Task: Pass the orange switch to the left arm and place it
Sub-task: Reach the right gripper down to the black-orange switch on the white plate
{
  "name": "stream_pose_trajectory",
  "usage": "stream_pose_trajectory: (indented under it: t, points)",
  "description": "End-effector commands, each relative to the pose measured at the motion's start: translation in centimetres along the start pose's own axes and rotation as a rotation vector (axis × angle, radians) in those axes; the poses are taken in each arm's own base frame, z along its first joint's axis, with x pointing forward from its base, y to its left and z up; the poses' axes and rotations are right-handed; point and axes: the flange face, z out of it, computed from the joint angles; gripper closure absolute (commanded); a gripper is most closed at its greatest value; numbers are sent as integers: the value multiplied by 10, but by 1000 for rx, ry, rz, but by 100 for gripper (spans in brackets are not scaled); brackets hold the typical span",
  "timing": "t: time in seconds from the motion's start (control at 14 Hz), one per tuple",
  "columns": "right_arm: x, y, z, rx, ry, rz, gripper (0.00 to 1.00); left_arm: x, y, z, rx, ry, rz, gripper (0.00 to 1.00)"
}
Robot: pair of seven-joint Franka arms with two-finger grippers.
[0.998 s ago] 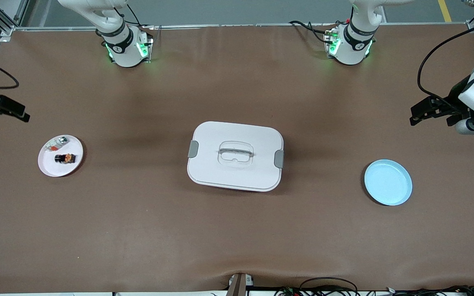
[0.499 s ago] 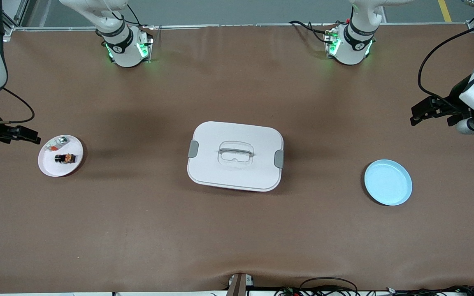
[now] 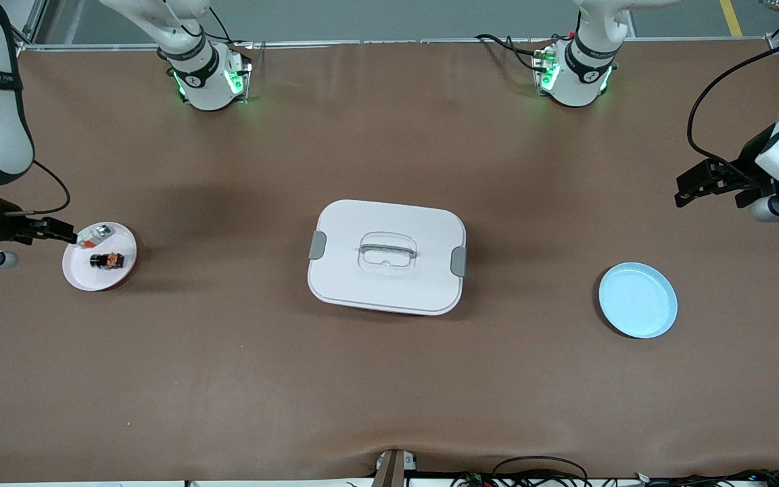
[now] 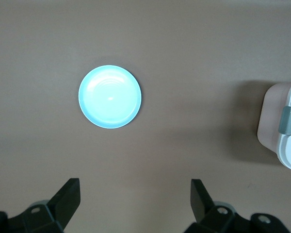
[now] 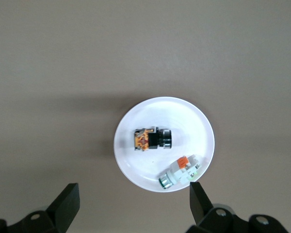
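Switch: orange switch (image 5: 152,139) on white plate (image 3: 82,274) | right gripper (image 5: 131,204) over plate's edge, jaws wide, switch untouched | left gripper (image 4: 136,201) waits, jaws wide, near blue plate (image 4: 109,96)

Our two bulky white arms, black joint bands, silver wrists, green lights at our bases, black cables, black fingers (image 4: 68,196).

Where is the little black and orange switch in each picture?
Front view: the orange switch lies on the white plate at the right arm's end of the table.
Left wrist view: not in it; only the blue plate and a corner of the box.
Right wrist view: the switch lies on the same white plate.
Shared landmark: the white-silver piece beside it.
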Motion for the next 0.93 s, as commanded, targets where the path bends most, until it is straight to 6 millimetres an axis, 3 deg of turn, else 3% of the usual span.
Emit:
stream_pose_trajectory:
  t: [0.0,0.29,0.86]
  points:
    - [-8,10,49,-14,4,-14,0,0,-4,-3,20,-4,21,0]
    - [-1,10,94,-29,28,-18,0,0,-4,-4,21,-1,21,0]
    - [3,9,141,-40,60,-21,0,2,-4,-12,22,16,21,0]
